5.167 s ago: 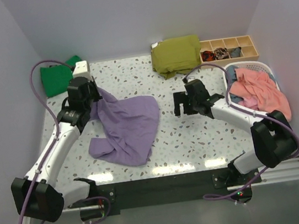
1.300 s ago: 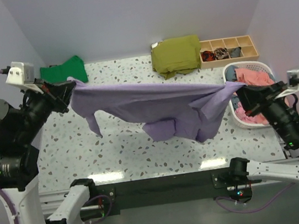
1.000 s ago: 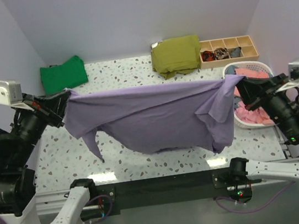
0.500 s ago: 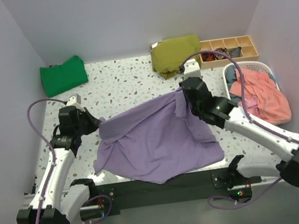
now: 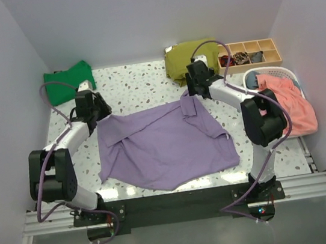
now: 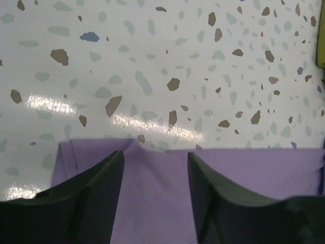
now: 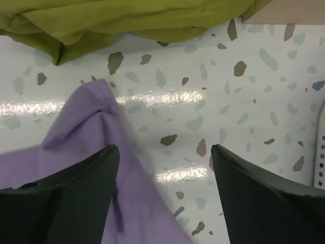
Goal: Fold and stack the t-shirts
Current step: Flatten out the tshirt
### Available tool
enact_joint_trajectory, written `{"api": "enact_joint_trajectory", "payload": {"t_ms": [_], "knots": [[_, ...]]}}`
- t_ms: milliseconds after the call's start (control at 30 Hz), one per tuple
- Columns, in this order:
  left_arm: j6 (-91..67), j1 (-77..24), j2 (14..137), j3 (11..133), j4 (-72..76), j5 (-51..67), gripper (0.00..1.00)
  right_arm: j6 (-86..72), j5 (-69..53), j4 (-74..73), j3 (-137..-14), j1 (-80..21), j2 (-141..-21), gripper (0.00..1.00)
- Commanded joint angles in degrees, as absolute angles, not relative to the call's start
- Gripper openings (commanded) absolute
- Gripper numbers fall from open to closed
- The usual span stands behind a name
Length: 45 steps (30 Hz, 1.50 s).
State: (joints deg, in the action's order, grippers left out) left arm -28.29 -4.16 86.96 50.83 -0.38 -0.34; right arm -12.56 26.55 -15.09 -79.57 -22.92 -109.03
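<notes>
Now: soft lavender-purple cotton t-shirt (image 5: 163,146) lies spread on speckled white terrazzo-look table (image 5: 140,86), centre-front, w/ 1 arm at each of its 2 far corners. Left gripper (image 6: 155,168): jaws apart over the hem, nothing pinched. Right gripper (image 7: 165,157): jaws wide, released, a crumpled corner ahead of the left finger. Step, I'd judge: flatten before 1st fold. To do it well: right-side flap (image 5: 193,108) is doubled over & left edge is creased, so smooth both out, then lift clear w/o dragging cloth. Folded bright green cotton t-shirt (image 5: 69,82) far-left = likely stack spot.
</notes>
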Motion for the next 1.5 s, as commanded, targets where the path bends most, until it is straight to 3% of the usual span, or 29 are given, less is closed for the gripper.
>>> {"api": "enact_joint_trajectory", "payload": {"t_ms": [0,67,333,533,733,833,933,1233,1467], "knots": [[-25.85,-3.69,88.59,56.07,4.93,-2.28,1.00,-12.83,31.97,-12.92,-83.24,-21.19,-106.71,0.84],[-25.84,-3.69,87.81,56.08,3.17,-2.55,1.00,-11.87,31.12,-13.88,-82.88,-20.74,-105.21,0.84],[-27.51,-6.85,81.04,49.66,2.04,5.89,1.00,-18.27,8.64,-17.06,-77.26,-20.92,-100.90,0.77],[-28.39,-10.98,79.28,43.87,0.09,3.96,1.00,-20.57,4.58,-16.35,-74.10,-21.53,-101.34,0.75],[-28.04,-16.08,81.12,41.83,-3.77,0.80,0.96,-21.36,4.22,-16.08,-72.07,-22.06,-101.25,0.75],[-27.60,-16.26,82.26,42.54,-5.97,-1.66,0.86,-21.18,4.31,-16.00,-71.19,-22.15,-100.73,0.75],[-27.34,-16.35,82.79,43.06,-8.52,-3.51,0.95,-21.09,4.31,-15.82,-70.40,-22.06,-100.02,0.75],[-24.09,-19.42,80.86,42.19,-13.80,-10.44,0.96,-21.71,4.13,-15.73,-70.22,-22.15,-100.89,0.75],[-22.24,-20.74,82.70,40.43,-10.73,-14.94,0.82,-21.80,4.04,-14.86,-70.40,-22.15,-102.48,0.74]]}}
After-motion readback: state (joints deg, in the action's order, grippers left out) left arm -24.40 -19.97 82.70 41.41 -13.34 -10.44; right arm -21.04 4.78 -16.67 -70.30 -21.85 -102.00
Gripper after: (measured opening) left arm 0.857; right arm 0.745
